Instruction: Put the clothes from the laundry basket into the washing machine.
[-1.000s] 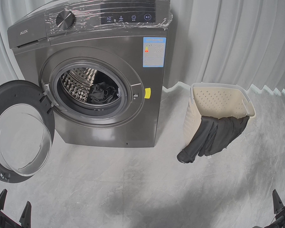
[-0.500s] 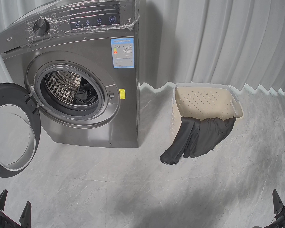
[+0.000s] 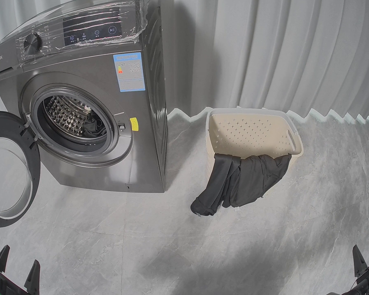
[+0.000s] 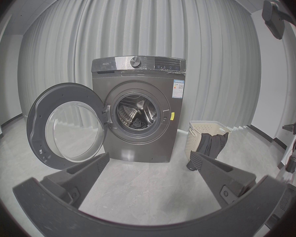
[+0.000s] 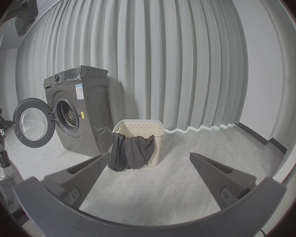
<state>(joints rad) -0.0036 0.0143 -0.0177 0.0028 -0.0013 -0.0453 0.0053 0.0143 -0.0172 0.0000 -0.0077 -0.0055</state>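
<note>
Washing machine (image 3: 90, 115): grey front-loader, far left, standing on the pale marbled floor (image 3: 184, 246) in front of a pleated white curtain (image 3: 274, 41). Clear film (image 3: 90, 29) is wrapped over the control panel. The round door (image 3: 10, 173) is swung fully open to the left and the drum mouth is unobstructed. One dark garment (image 3: 93, 127) lies inside the drum, low and toward its right side.

Laundry basket (image 3: 250, 134): cream, perforated, upright on the floor to the right of the machine, near it but not touching. A dark grey piece of clothing (image 3: 238, 181) hangs over the basket's near rim, mostly outside. Its lower end reaches the floor at the basket's near left corner.

Left fingers (image 4: 84, 173): spread wide, nothing between them. They sit low at near left, well apart from the machine and door.

Right fingers (image 5: 220, 178): also spread wide and holding nothing. They sit low at near right, well apart from the basket and the hanging clothing.
</note>
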